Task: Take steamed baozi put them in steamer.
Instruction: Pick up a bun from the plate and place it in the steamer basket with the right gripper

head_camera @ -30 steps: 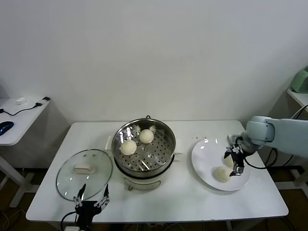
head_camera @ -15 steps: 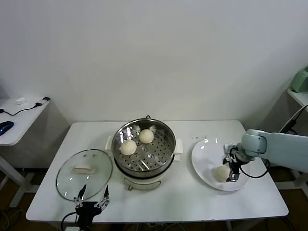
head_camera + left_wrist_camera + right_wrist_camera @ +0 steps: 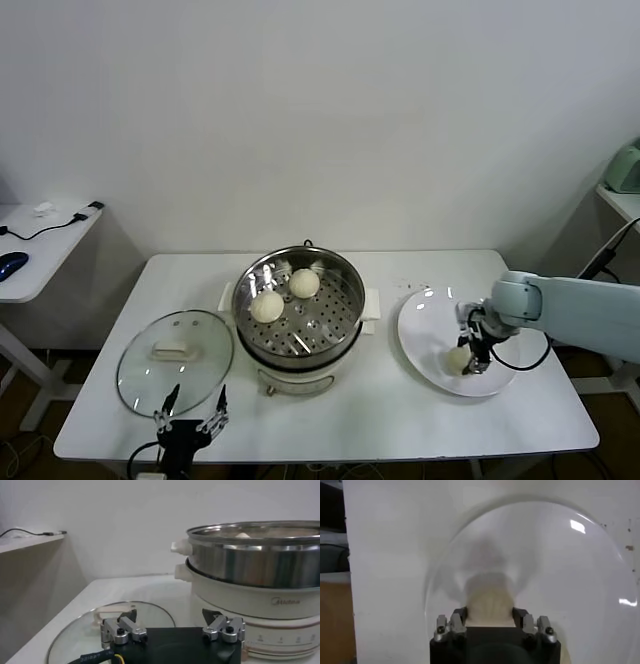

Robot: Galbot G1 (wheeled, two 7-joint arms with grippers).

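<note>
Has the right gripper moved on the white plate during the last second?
Yes. The right gripper has shifted toward the steamer and the table's near edge, over the plate, closing around a baozi.

A white table (image 3: 400, 420) is carrying three things. The steamer (image 3: 298, 318) is sitting at its middle, the glass lid (image 3: 175, 362) is lying flat near the front-left corner, and a white plate (image 3: 430, 330) is resting toward the right edge.
</note>
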